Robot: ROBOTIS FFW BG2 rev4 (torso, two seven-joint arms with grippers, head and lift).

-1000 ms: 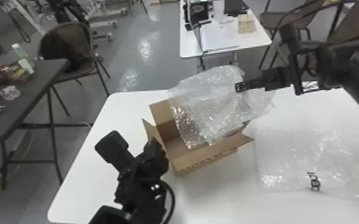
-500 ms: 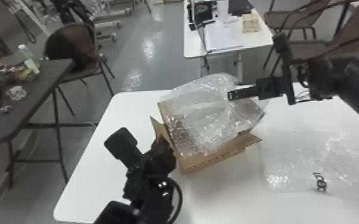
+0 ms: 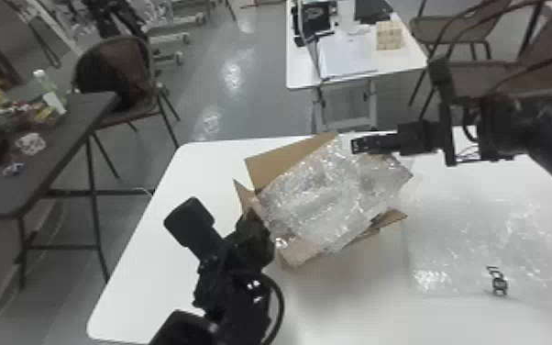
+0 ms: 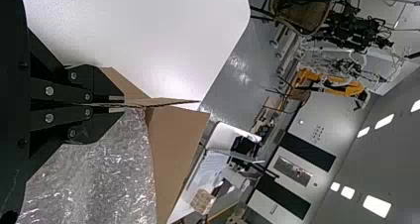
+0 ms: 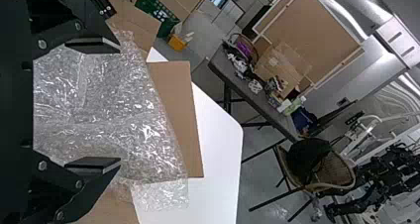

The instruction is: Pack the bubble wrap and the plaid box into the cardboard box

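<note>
"Head view: where did the bubble wrap (image 3: 325, 197) lie?"

"Draped over the mouth of the cardboard box (image 3: 275, 167), by the far edge of the desk (image 3: 151, 266). A second clear sheet (image 3: 486, 238) lay to the box's right."

"And the fingers?"

"The left gripper's (image 4: 123, 105) were pinched on a box flap; the right gripper's (image 5: 119, 106) stood apart over the wrap."

"How was tucking it in best done?"

"Probably with a firm left pinch, to steady the box, while the right gripper pressed the overhanging wrap inward and down, slowly, without folding a flap under."
</note>
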